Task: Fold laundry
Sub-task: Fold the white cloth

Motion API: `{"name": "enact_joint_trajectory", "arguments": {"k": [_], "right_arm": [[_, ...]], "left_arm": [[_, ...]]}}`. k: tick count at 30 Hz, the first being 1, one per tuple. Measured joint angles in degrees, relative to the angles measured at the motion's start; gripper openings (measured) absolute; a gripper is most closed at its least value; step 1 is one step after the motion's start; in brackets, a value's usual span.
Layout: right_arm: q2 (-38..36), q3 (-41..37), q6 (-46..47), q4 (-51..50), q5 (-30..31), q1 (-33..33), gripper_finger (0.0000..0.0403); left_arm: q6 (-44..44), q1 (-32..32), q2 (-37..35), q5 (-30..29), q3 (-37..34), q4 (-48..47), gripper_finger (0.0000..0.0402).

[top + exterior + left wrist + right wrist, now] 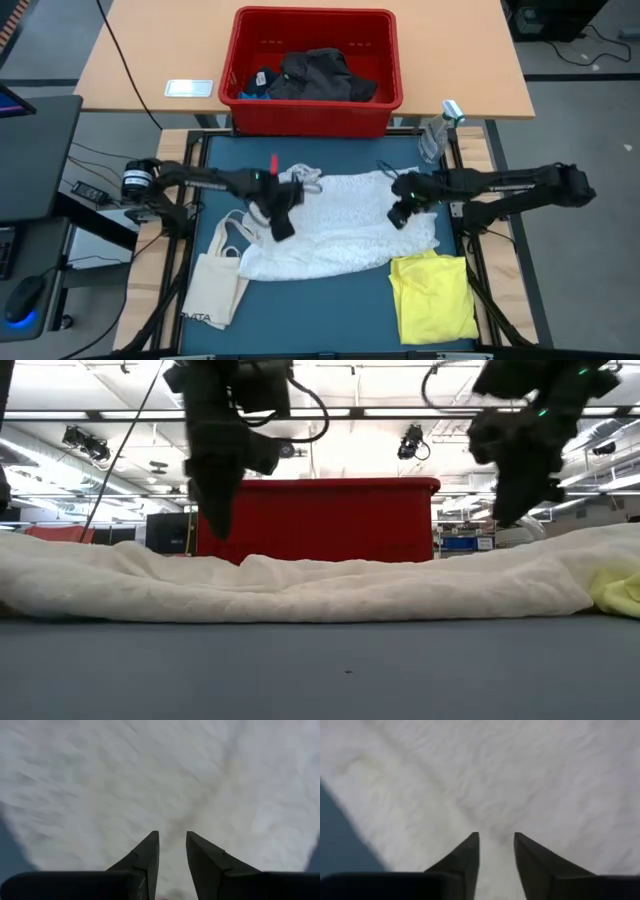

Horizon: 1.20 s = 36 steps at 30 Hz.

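From above, the left gripper point(283, 228) and the right gripper point(398, 216) both hang over the spread, crinkled white cloth garment point(340, 225); a folded bright yellow garment point(432, 295) lies just beyond the right one. At table height both grippers hover clear above the white cloth point(300, 588). Each wrist view shows dark fingers point(145, 857) point(465, 855) slightly parted, gripping nothing, white cloth beneath.

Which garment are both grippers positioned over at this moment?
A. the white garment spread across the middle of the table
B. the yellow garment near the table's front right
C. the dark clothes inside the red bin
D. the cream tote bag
A: the high view shows the left gripper and the right gripper above opposite ends of the white garment, and both wrist views are filled with white cloth.
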Motion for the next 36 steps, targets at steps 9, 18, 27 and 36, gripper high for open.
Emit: {"name": "enact_joint_trajectory", "arguments": {"k": [9,18,27,36], "right_arm": [[9.2,5.0,-11.7,0.3,1.1,-14.7,0.0188],[15.9,8.8,-15.1,0.2,-3.1,-21.7,0.0188],[17.1,8.9,-18.5,-1.4,-3.3,-25.2,0.0188],[17.2,8.9,-26.9,-1.9,1.2,-27.4,0.0187]], "left_arm": [[9.8,19.7,0.0,7.3,-3.1,13.2,0.0103],[7.5,33.3,5.1,13.4,-8.4,27.5,0.0103],[12.9,32.7,13.5,20.1,-8.5,36.4,0.0103],[14.9,32.9,13.6,17.1,-8.4,35.9,0.001]]}}
